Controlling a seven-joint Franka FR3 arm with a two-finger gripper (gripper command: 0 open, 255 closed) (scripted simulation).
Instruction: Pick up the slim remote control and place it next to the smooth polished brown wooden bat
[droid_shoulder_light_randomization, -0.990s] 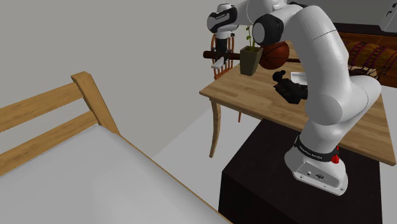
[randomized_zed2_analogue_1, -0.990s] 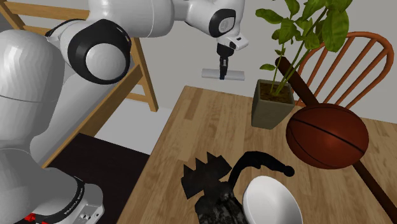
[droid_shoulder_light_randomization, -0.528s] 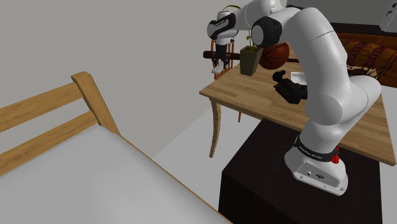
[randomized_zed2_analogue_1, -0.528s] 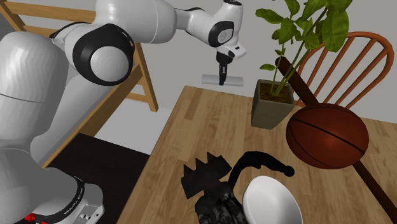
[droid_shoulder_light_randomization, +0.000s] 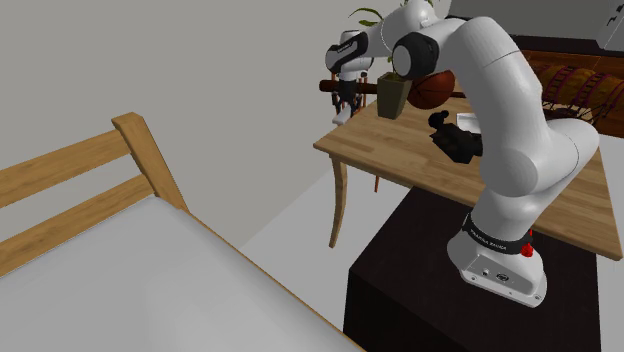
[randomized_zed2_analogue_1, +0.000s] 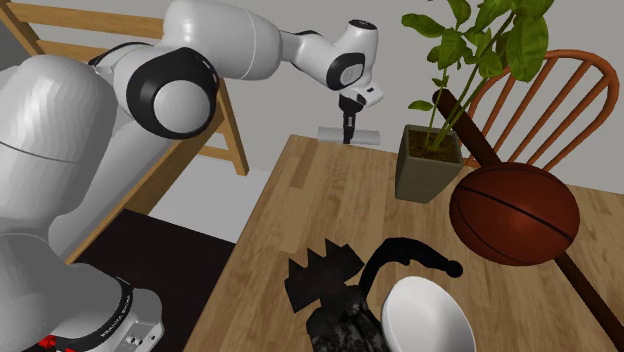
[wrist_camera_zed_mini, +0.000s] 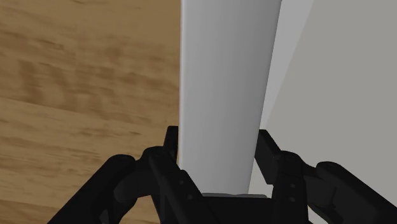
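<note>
Black gripper (wrist_camera_zed_mini: 219, 156) clamped on the slim remote control (wrist_camera_zed_mini: 224, 83), a plain pale grey slab that stands out straight between the two fingers (wrist_camera_zed_mini: 170, 147), both pressed against its long sides. The remote hangs over the edge of the wooden table (randomized_zed2_analogue_1: 300, 220), with plank grain under one side of it and grey floor (droid_shoulder_light_randomization: 290, 220) under the other. Whether it touches the wood cannot be told.

The white arm (randomized_zed2_analogue_1: 230, 40) stretches from its black box stand (droid_shoulder_light_randomization: 410, 290) to the table's far corner. In the second exterior view, a potted plant (randomized_zed2_analogue_1: 428, 165) stands just right of the remote. Past it, the dark brown bat (randomized_zed2_analogue_1: 590, 292) slants across the tabletop behind a basketball (randomized_zed2_analogue_1: 513, 213), well apart from the remote. A wooden spindle-back chair (randomized_zed2_analogue_1: 580, 56) sits behind them. Nearer the stand lie a jagged black object (randomized_zed2_analogue_1: 325, 285) and a white bowl (randomized_zed2_analogue_1: 425, 315).

The room has a flat grey wall (droid_shoulder_light_randomization: 200, 60) and matching floor. A light wooden bed frame (droid_shoulder_light_randomization: 150, 160) with a grey mattress (droid_shoulder_light_randomization: 130, 290) occupies the shoulder view's left, well apart from the table.
</note>
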